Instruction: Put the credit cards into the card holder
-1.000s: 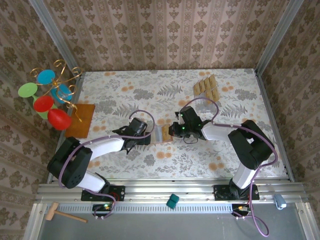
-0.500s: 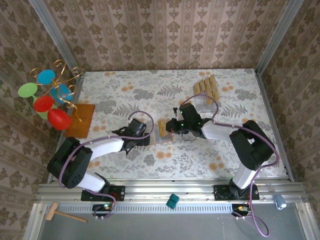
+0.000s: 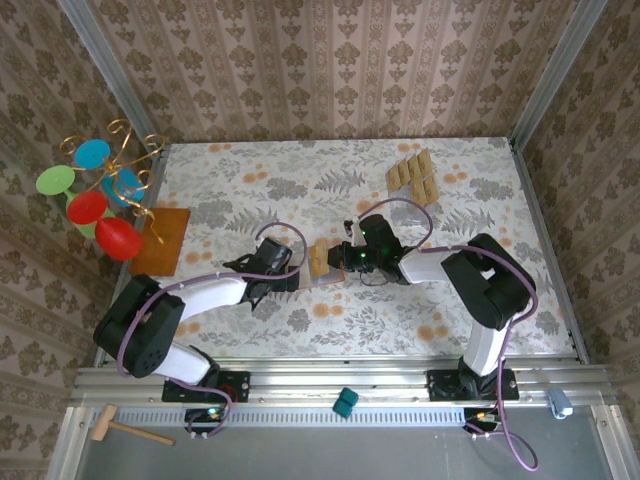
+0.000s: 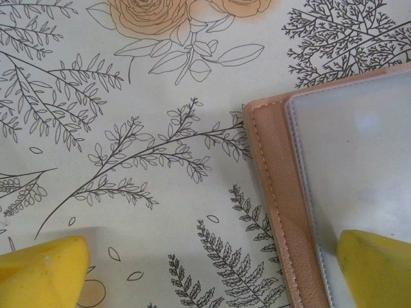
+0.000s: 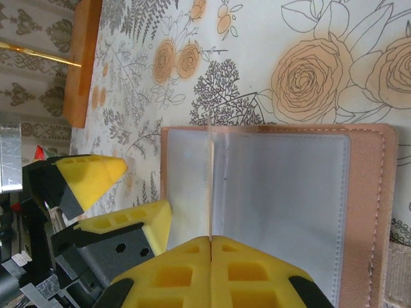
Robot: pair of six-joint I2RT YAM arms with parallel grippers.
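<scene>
The card holder (image 3: 330,270) lies open at the table's middle, its salmon-brown border (image 4: 276,192) and grey lining (image 5: 282,192) facing up. My right gripper (image 5: 210,240) is shut on one credit card (image 5: 210,186), seen edge-on and standing upright over the lining near its left pocket. From above, that card (image 3: 320,257) sits just left of the right gripper (image 3: 343,257). My left gripper (image 4: 209,273) is open and straddles the holder's left edge, with one fingertip (image 4: 376,269) resting on the lining. The other credit cards (image 3: 412,175) lie fanned at the back right.
An orange-brown wooden board lies at the left edge, holding up a gold wire stand with coloured discs (image 3: 95,190). A wooden mallet (image 3: 125,428) and a teal block (image 3: 345,402) sit below the table's front rail. Patterned walls enclose the table.
My right gripper has carried the card a little to the left, from the holder's right side to over its left part. The left arm has stayed put.
</scene>
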